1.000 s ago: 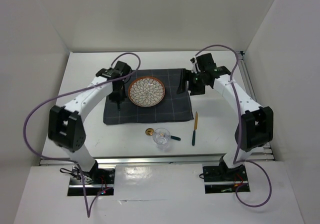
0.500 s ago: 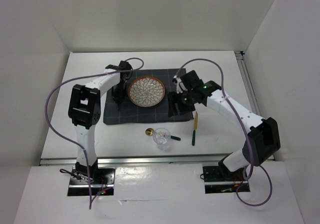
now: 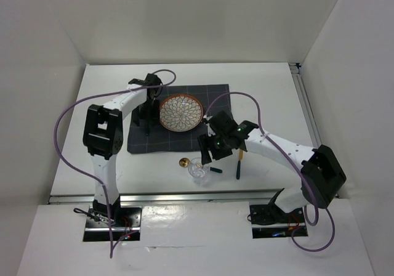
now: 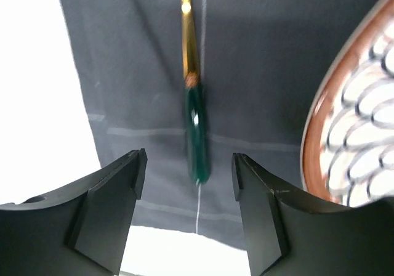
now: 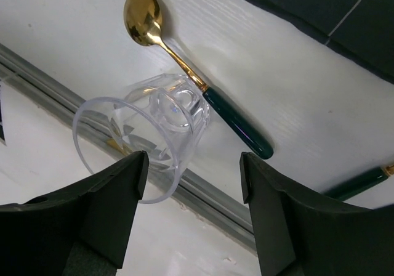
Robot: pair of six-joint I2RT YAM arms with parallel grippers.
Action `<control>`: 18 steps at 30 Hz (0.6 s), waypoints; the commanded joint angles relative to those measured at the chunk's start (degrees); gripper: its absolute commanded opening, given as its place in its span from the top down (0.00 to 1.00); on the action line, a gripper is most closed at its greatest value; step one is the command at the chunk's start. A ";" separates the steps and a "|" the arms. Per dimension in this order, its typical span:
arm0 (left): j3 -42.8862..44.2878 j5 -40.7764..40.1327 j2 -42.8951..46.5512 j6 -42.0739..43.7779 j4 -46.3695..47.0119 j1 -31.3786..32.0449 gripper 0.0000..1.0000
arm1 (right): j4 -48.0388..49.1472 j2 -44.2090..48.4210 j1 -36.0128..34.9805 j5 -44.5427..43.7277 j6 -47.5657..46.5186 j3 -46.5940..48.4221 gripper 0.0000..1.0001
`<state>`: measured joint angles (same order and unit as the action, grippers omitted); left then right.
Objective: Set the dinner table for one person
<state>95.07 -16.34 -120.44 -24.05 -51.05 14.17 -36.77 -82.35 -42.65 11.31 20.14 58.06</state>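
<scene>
Under both arms spreads the white tabletop [image 3: 271, 85], carrying a dark grid-lined cloth [image 3: 154, 142]. Left fingers [image 4: 104, 202] stand wide over the cloth. A green-handled gold utensil [image 4: 197, 134] lies loose between them, and a patterned plate [image 4: 363, 146] sits beyond the right one. Right fingers [image 5: 104, 202] stand wide above a clear glass [image 5: 144, 143], just beside a gold spoon [image 5: 197, 85].

The left gripper [image 4: 188, 165] has opened (its green-handled gold utensil [image 4: 196, 128] now lies free on the grey cloth [image 4: 258, 60]); the right gripper [image 5: 192, 165] has swung over to the glass [image 5: 144, 137].
</scene>
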 commanded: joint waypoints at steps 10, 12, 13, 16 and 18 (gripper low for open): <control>2.67 -0.54 19.27 -2.49 -7.93 0.15 0.25 | 7.16 -0.62 -4.02 -2.78 3.50 -3.22 0.67; 2.67 -0.54 20.77 -2.49 -9.06 0.15 0.25 | 5.58 -0.01 -4.02 -4.10 3.50 -3.22 0.75; 3.28 -0.54 21.38 -2.49 -9.07 0.15 0.25 | 4.96 0.69 -4.02 -4.89 3.50 -2.61 0.78; 5.38 -1.76 23.40 -2.49 -11.00 0.15 0.25 | 1.10 2.62 -4.02 -6.04 3.50 0.98 0.93; 6.44 -1.77 24.29 -1.96 -11.71 0.15 0.25 | -3.53 3.77 -4.02 -10.32 3.50 3.88 1.00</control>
<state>98.70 -16.88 -98.72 -25.82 -60.10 14.17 -35.57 -82.52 -46.30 6.07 23.35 56.38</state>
